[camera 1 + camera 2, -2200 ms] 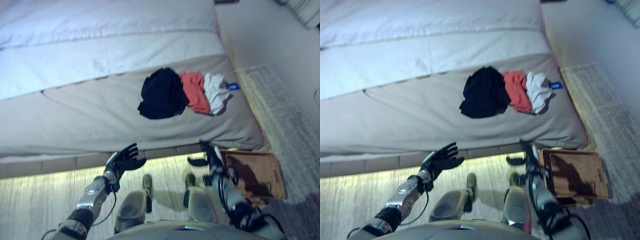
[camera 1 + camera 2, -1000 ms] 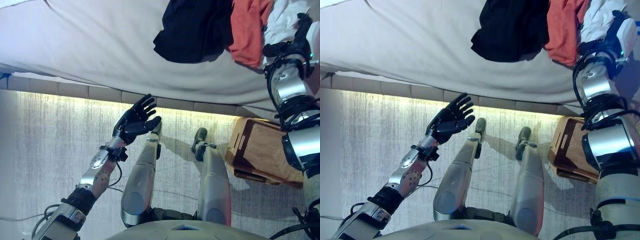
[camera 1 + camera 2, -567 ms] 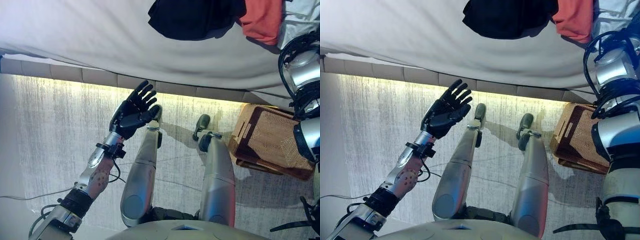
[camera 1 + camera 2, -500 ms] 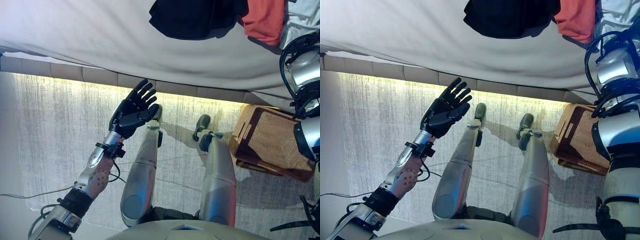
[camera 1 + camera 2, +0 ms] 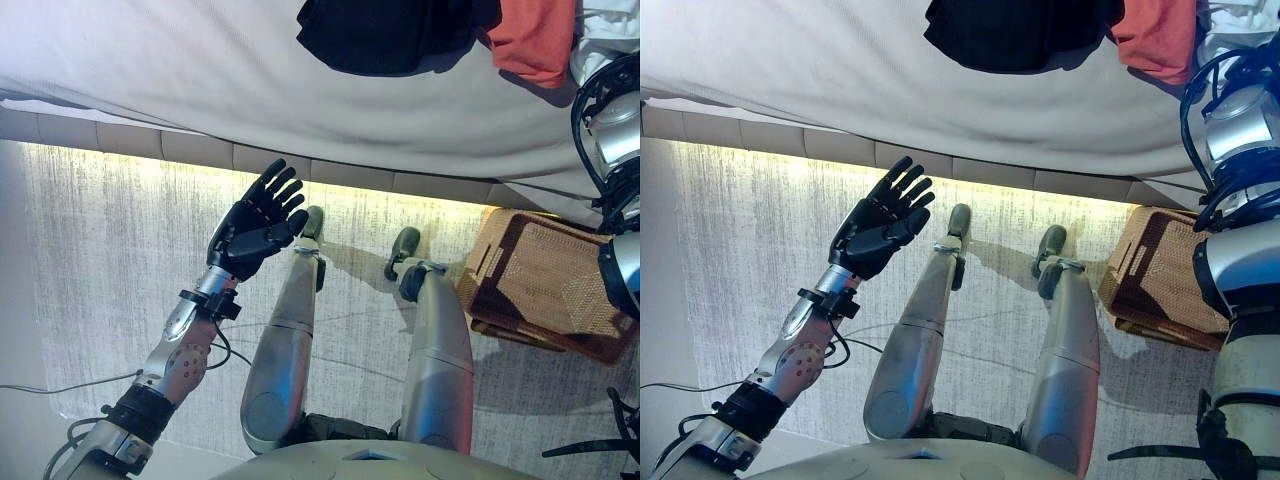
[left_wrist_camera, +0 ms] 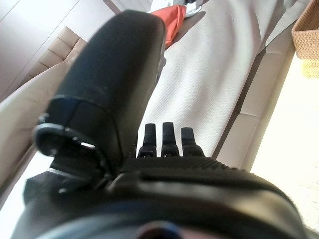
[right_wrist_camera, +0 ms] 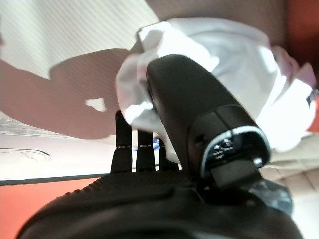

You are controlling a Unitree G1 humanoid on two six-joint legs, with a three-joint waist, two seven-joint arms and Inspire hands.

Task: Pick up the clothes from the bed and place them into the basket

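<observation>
So I'm looking down at the edge of the bed (image 5: 200, 70) right now, with the clothes lying near its front edge off to my right side: a black garment (image 5: 385, 35), an orange-red garment (image 5: 535, 40) just beside it, and a white garment (image 7: 219, 64) at the far right, mostly cut off in the head views.

My right hand (image 7: 164, 164) is sitting up over the white garment. In the right wrist view the fingers (image 7: 122, 142) are pointing toward the cloth with the thumb sticking out over it, but I can't tell whether they're actually gripping it or just touching it, since the fingertips are hidden against the fabric. From the head, the right forearm is showing.

My left hand (image 5: 255, 225) is hanging in the air over the floor (image 5: 100, 250) in front of the bed, fingers spread and straight, holding nothing.

The wicker basket (image 5: 545, 290) is sitting on the floor to my right, below the bed edge, well apart from the clothes.
</observation>
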